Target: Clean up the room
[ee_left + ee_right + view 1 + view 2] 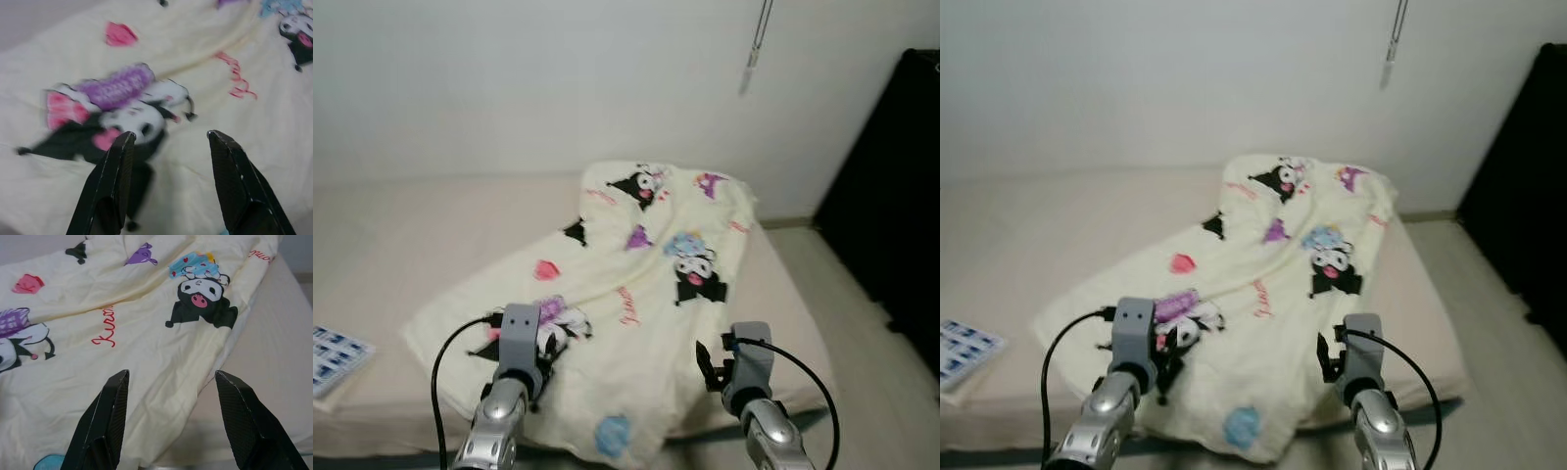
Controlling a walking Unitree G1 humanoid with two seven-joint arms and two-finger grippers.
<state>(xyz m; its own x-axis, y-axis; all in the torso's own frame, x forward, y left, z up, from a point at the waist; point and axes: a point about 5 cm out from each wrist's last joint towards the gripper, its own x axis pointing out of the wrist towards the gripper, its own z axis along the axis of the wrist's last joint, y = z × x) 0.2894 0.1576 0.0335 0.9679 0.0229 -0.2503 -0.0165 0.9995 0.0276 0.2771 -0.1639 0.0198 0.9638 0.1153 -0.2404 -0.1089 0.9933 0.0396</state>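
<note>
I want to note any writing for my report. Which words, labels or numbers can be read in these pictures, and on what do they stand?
"Kiro...", red script on the cream blanket; the rest lies under a fold.
Red script near the blanket's far corner: cut off, unreadable.
Blue-and-white sheet on the bed: print too small to read.
</note>
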